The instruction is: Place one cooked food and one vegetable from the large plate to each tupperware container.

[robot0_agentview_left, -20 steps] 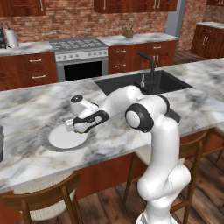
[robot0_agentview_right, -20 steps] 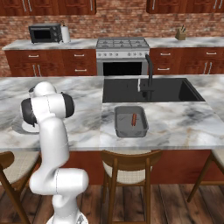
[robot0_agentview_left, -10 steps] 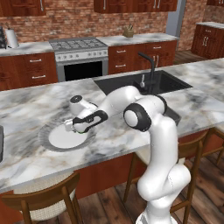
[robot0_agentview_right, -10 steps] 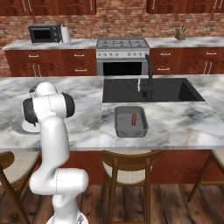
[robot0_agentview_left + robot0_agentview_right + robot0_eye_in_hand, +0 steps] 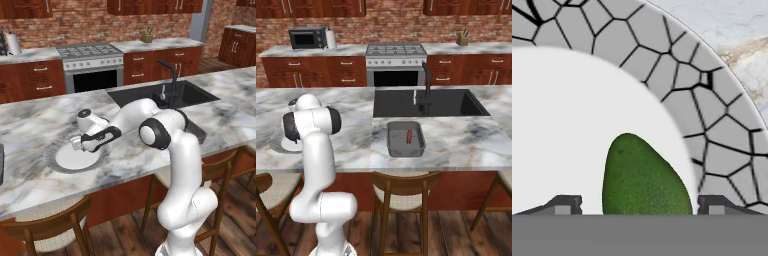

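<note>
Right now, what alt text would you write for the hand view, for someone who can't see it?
A dark green, pear-shaped vegetable lies on the white centre of the large plate, between the two tips of the open gripper. Beyond the plate's grey patterned rim is marble counter.

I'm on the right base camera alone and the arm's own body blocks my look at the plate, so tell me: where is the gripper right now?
Observer: The gripper hangs low over the large plate, as the left base view shows.
Operator: Is anything under it?
Observer: Yes. In the hand view a green vegetable lies on the plate's white centre, between the two fingertips.
Operator: Are they closed on it?
Observer: No. There is a gap on each side of the vegetable, so the gripper is open and not touching it.
</note>
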Available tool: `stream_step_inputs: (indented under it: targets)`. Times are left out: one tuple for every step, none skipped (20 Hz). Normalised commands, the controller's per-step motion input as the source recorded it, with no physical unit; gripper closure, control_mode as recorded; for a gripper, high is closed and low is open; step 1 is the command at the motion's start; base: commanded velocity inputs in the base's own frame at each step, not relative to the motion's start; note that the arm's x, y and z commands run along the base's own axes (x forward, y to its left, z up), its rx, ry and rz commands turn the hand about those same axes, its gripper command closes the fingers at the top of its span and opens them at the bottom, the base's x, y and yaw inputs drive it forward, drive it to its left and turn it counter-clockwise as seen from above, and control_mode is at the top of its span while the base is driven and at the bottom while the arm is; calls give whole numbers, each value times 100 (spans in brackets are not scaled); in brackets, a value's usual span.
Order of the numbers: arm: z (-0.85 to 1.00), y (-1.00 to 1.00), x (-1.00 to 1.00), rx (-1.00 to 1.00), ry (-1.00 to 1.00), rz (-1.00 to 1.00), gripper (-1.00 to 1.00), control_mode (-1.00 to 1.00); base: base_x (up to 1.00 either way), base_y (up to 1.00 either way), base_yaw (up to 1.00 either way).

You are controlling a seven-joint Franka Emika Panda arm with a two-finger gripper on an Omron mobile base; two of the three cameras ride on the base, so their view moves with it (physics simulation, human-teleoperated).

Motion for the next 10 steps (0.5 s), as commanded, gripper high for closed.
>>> stream_step_inputs:
  targets:
    - [0, 0, 0, 0, 0, 0, 100, -100, 0, 0, 0]
    - [0, 0, 0, 0, 0, 0, 100, -100, 0, 0, 0]
    - [0, 0, 0, 0, 0, 0, 100, -100, 0, 0, 0]
    - [0, 0, 0, 0, 0, 0, 100, -100, 0, 0, 0]
    - [0, 0, 0, 0, 0, 0, 100, -100, 0, 0, 0]
    - [0, 0, 0, 0, 0, 0, 100, -100, 0, 0, 0]
    - [0, -1, -6, -1, 0, 0, 100, -100, 0, 0, 0]
    - [0, -79, 0, -9, 7, -17, 100, -100, 0, 0, 0]
    - [6, -75, 0, -6, 3, -14, 100, -100, 0, 0, 0]
    - [36, -84, 0, -1, 2, -15, 100, -100, 0, 0, 0]
